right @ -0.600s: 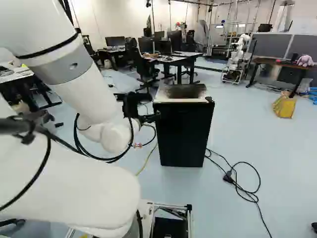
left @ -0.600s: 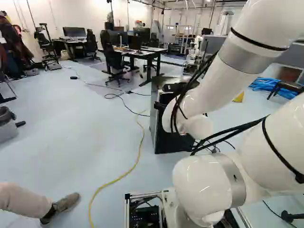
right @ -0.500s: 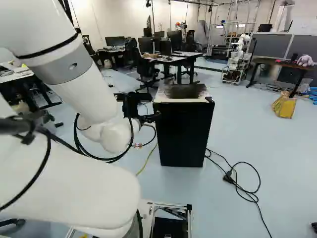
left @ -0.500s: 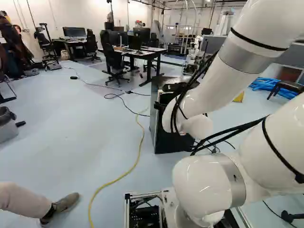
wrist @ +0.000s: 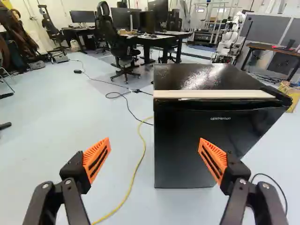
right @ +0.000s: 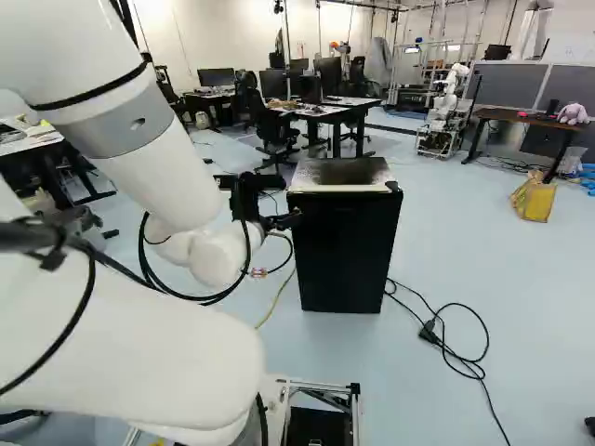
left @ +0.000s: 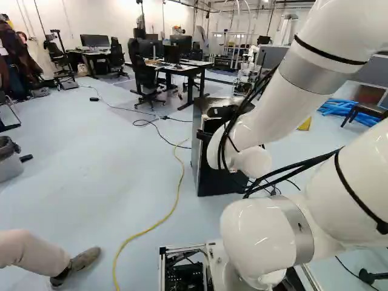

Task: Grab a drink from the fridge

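The fridge [wrist: 171, 157] stands ahead of the arm [right: 158, 172], and its door [wrist: 201, 126] seems shut. The pincer [wrist: 154, 139] is open and holds nothing. Opening is probably the present step; next, it should carefully approach the door's free edge and pull. The drink is not visible, presumably inside.

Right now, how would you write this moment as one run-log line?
gripper: open | held: nothing | ahead: black mini fridge, door appears shut | drink: not visible | floor: yellow cable
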Motion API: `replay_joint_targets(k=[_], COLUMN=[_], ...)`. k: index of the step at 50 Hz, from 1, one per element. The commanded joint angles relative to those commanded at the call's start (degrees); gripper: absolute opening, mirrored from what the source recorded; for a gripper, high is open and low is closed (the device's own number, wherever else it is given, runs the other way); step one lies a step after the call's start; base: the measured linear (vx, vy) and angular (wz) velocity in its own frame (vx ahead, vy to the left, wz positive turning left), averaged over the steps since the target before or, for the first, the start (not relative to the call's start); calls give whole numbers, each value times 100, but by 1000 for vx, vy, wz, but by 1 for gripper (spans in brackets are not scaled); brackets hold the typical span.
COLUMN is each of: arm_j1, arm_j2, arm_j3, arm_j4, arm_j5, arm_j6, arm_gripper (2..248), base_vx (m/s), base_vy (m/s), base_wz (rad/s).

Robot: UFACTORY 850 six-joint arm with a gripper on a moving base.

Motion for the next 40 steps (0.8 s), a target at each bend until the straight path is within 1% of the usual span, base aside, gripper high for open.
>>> replay_joint_targets(k=[19, 40], arm_j1=[8, 102], arm_j2=[-13, -201], arm_j3=[-11, -172], arm_j4=[0, 6], arm_j5=[0, 0], arm_j6=[0, 0], arm_gripper=[247, 247], base_vx=[0, 0], base_vy=[0, 0], base_wz=[0, 0])
